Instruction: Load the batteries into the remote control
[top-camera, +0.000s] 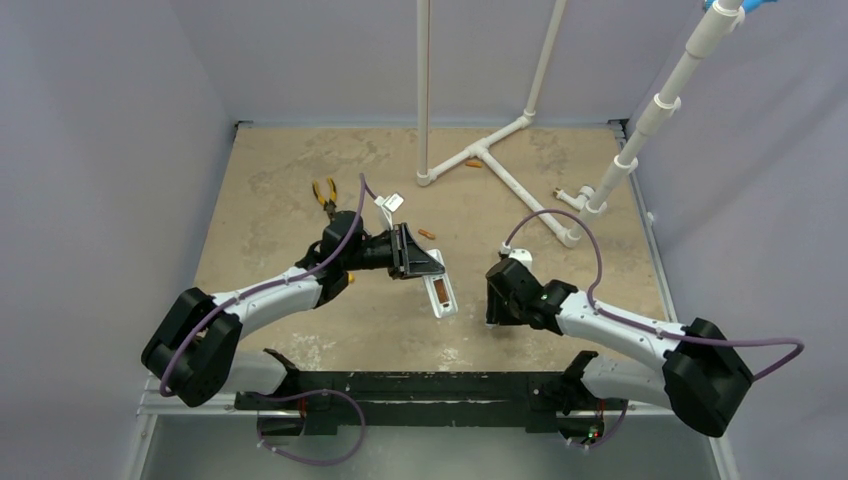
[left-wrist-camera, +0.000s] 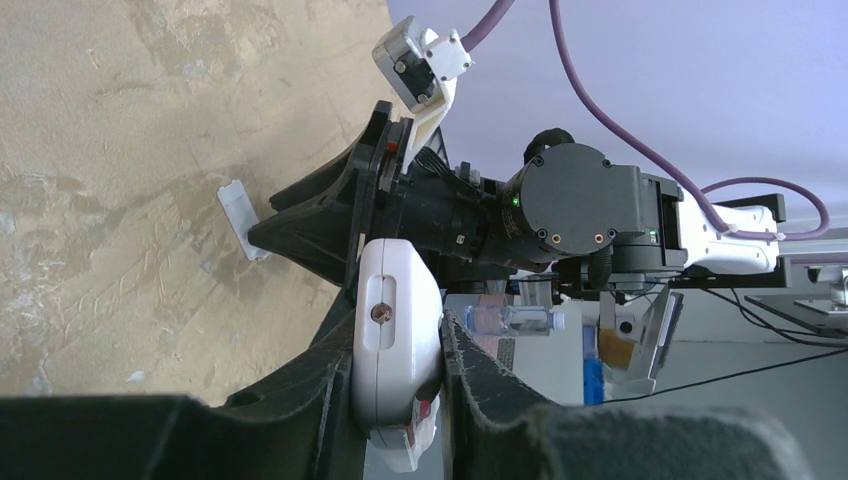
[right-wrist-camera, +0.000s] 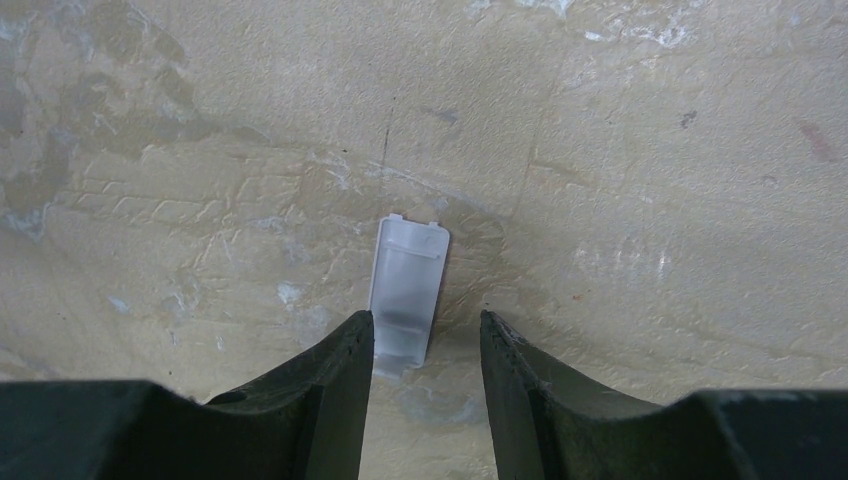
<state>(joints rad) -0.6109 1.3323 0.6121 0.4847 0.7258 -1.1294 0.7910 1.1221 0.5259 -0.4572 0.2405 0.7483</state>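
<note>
My left gripper (top-camera: 428, 265) is shut on the remote control (top-camera: 441, 292), a slim white handset held by one end above the table. Its back faces up, and an orange-brown battery (top-camera: 438, 291) shows in the recess. In the left wrist view the remote control (left-wrist-camera: 395, 340) sits edge-on between my left gripper's (left-wrist-camera: 398, 310) black fingers. Two loose orange batteries lie on the table, one (top-camera: 427, 233) just behind the left gripper and one (top-camera: 473, 163) by the pipe frame. My right gripper (right-wrist-camera: 425, 330) points down, open, over the table. The near end of a whitish cover plate (right-wrist-camera: 405, 290) lies between its fingers, close to the left one.
Yellow-handled pliers (top-camera: 325, 192) lie behind the left arm. A white pipe frame (top-camera: 500, 165) stands at the back middle and right. The cover plate (left-wrist-camera: 240, 218) also shows in the left wrist view, beneath the right gripper's tip. Grey walls enclose the tan tabletop (top-camera: 300, 170).
</note>
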